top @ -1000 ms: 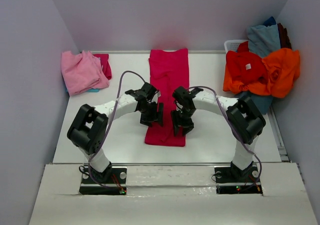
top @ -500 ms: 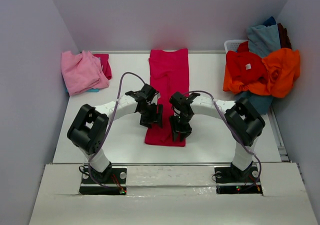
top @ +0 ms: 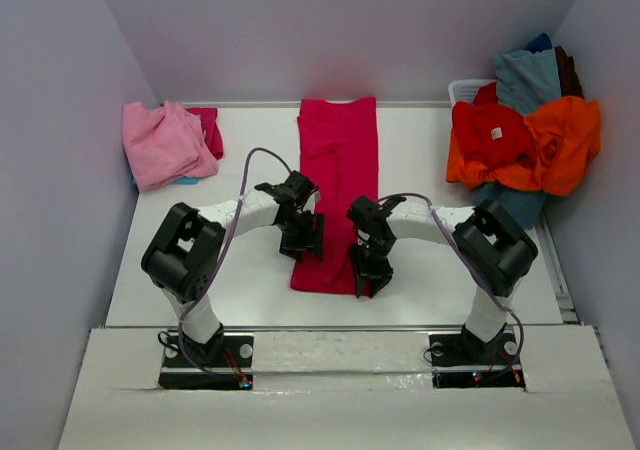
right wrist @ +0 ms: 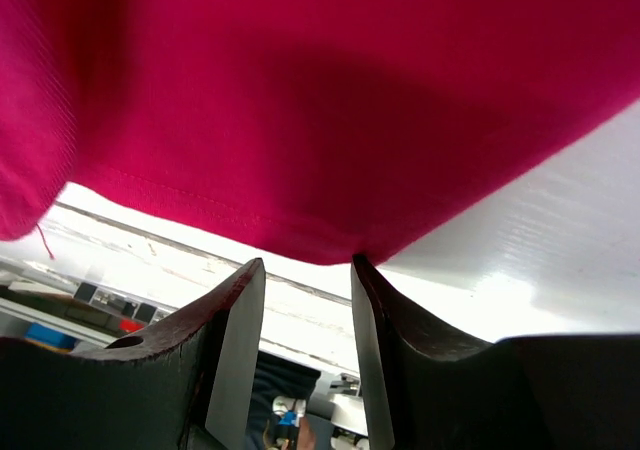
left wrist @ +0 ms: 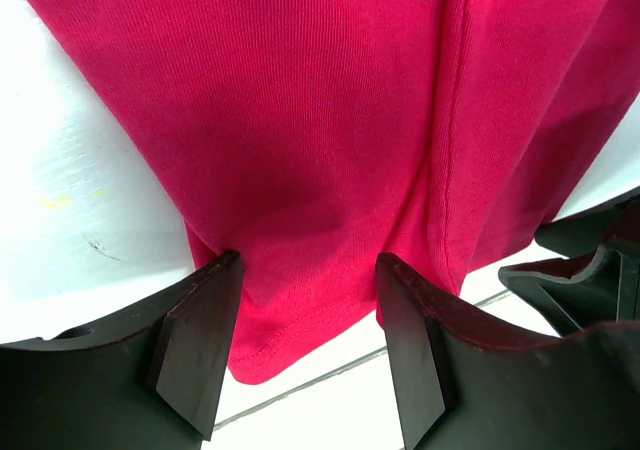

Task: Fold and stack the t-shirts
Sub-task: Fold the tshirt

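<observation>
A crimson-magenta t-shirt [top: 338, 160] lies folded into a long strip down the middle of the table. My left gripper [top: 302, 245] stands over its near left corner. In the left wrist view the left gripper [left wrist: 305, 315] is open, its fingers astride the hem [left wrist: 290, 340]. My right gripper [top: 368, 278] is at the near right corner. In the right wrist view the right gripper [right wrist: 305, 280] is open, with the shirt's hem [right wrist: 300, 240] just at its fingertips and one fingertip [right wrist: 372, 300] touching the corner.
A folded light pink t-shirt [top: 160, 142] lies at the far left with a crimson one [top: 208, 128] behind it. At the far right a white basket [top: 465, 90] is heaped with orange [top: 560, 140], red [top: 492, 135] and grey-blue [top: 525, 75] shirts. The table's front edge [top: 330, 327] runs just on the near side of the grippers.
The right gripper has moved down the strip to its near right corner and its jaws have narrowed. The left gripper has shifted slightly toward the near left corner.
</observation>
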Controlling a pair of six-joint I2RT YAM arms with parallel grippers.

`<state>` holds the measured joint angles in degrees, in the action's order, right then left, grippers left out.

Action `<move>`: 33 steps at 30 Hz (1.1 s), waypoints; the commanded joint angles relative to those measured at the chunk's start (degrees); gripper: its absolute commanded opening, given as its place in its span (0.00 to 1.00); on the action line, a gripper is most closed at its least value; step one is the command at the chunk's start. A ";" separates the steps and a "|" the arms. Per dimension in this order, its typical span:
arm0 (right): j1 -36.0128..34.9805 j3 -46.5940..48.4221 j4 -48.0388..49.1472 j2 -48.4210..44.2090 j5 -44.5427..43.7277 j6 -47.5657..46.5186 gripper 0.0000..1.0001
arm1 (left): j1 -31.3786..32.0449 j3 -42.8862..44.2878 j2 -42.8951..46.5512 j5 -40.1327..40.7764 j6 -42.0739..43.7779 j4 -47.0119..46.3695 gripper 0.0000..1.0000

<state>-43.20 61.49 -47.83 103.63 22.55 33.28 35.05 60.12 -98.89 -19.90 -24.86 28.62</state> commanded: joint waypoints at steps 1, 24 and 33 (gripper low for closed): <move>-0.57 -2.43 0.81 -2.47 -1.01 0.91 0.46 | 0.28 1.41 0.28 0.21 1.13 1.96 0.67; -0.57 7.66 -1.82 -6.26 -3.91 3.72 0.46 | 0.28 0.00 1.95 0.30 0.87 2.23 0.67; -0.57 11.90 0.46 1.30 -2.16 2.58 0.46 | 0.28 0.26 2.04 0.30 0.96 2.32 0.67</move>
<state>-43.22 71.75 -48.71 102.28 19.53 36.25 35.05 60.07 -98.94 -19.53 -24.49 29.63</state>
